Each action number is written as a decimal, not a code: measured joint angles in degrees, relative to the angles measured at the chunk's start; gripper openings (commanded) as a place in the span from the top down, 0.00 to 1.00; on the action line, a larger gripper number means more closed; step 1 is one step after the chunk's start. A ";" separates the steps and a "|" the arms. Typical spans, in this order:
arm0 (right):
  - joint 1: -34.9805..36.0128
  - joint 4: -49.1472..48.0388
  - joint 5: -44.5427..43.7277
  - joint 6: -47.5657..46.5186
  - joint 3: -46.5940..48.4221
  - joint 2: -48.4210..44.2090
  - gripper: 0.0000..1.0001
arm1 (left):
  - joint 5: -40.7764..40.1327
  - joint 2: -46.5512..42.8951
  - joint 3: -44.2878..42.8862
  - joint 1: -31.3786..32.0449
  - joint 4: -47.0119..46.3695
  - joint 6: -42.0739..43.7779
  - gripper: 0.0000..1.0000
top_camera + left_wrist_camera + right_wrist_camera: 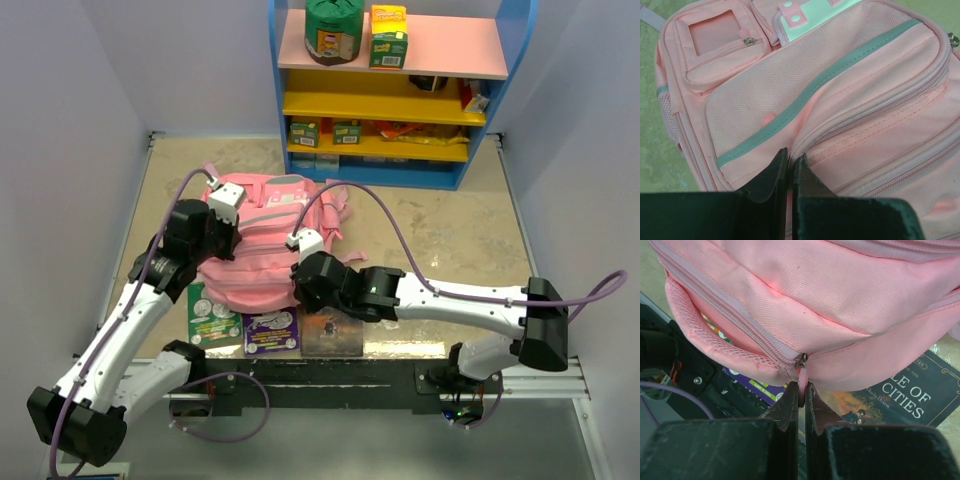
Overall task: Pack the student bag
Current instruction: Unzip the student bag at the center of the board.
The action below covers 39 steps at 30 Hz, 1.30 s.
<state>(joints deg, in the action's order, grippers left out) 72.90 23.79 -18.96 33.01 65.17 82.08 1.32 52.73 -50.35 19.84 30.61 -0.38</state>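
From above, the pink backpack [262, 235] lies between the left gripper [232, 242] and the right gripper [299, 284], touching both. In the left wrist view, the fingers are pressed together, pinching a fabric fold straight ahead. In the right wrist view, the fingers pinch the zipper pull [802, 375], and a book [912, 390] lies just beyond.

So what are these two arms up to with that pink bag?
They are working on a pink student bag lying flat on the table. The right arm has its jaws shut on the zip pull at the bag's near edge. The left arm has its jaws closed on the front pocket, seemingly pinching the fabric to steady it. The zip looks closed. Three books lie at the bag's near edge, partly under it, not yet packed.
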 measured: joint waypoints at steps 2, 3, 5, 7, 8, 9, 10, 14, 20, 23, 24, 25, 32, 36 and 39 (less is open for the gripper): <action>-1.20 0.07 1.20 0.04 -0.24 -0.87 1.00 | 0.96 -1.11 0.00 -0.57 0.66 -0.11 1.00; -2.56 -0.79 3.04 0.07 -0.94 -1.73 1.00 | 1.55 -1.90 0.00 -1.01 0.85 -0.31 1.00; -6.67 -2.56 7.85 0.17 -3.08 -4.26 1.00 | 2.54 -3.30 0.00 -1.86 0.72 -0.72 1.00; -10.38 -3.32 10.71 -0.04 -3.80 -5.44 1.00 | 2.97 -4.04 -0.09 -2.45 0.44 -1.31 1.00; -12.04 -3.87 11.72 -0.31 -3.80 -5.49 1.00 | 2.93 -4.13 -0.35 -2.78 0.50 -1.62 1.00; -13.35 -4.33 12.52 -0.70 -3.76 -5.18 1.00 | 2.95 -4.13 -0.74 -3.23 0.76 -2.08 1.00; -14.34 -4.74 13.03 -1.20 -3.67 -4.68 1.00 | 2.99 -4.15 -1.11 -3.72 1.18 -2.45 1.00; -17.42 -6.34 16.02 -3.63 -3.02 -0.37 1.00 | 5.09 -5.22 -1.88 -5.77 4.68 -4.55 1.00; -21.75 -6.60 18.80 -7.67 0.24 6.62 1.00 | 6.99 -5.27 -1.75 -5.81 6.62 -4.90 1.00; -22.99 -5.81 17.88 -9.53 2.84 8.52 1.00 | 5.86 -3.65 -0.92 -4.44 4.22 -4.57 1.00; -23.17 -5.49 17.25 -9.86 3.32 8.61 1.00 | 5.29 -2.69 -0.79 -3.72 3.34 -4.50 1.00; -23.30 -5.01 16.46 -10.23 3.76 8.61 1.00 | 4.76 -1.51 -0.74 -3.04 2.47 -4.48 1.00; -24.09 -3.91 13.86 -12.39 5.81 8.61 1.00 | 2.58 5.62 -1.57 -0.04 -2.40 -4.50 1.00; -24.50 -3.93 12.41 -13.18 5.81 8.61 1.00 | 0.63 9.57 -5.27 1.95 -2.10 -4.33 1.00; -24.57 -4.17 10.36 -13.55 5.81 8.61 1.00 | 0.17 12.15 -8.28 2.54 -1.05 -4.33 1.00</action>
<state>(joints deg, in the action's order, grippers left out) 48.34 19.62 -8.60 19.46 70.98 90.70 1.50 64.88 -58.63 22.37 29.56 -4.71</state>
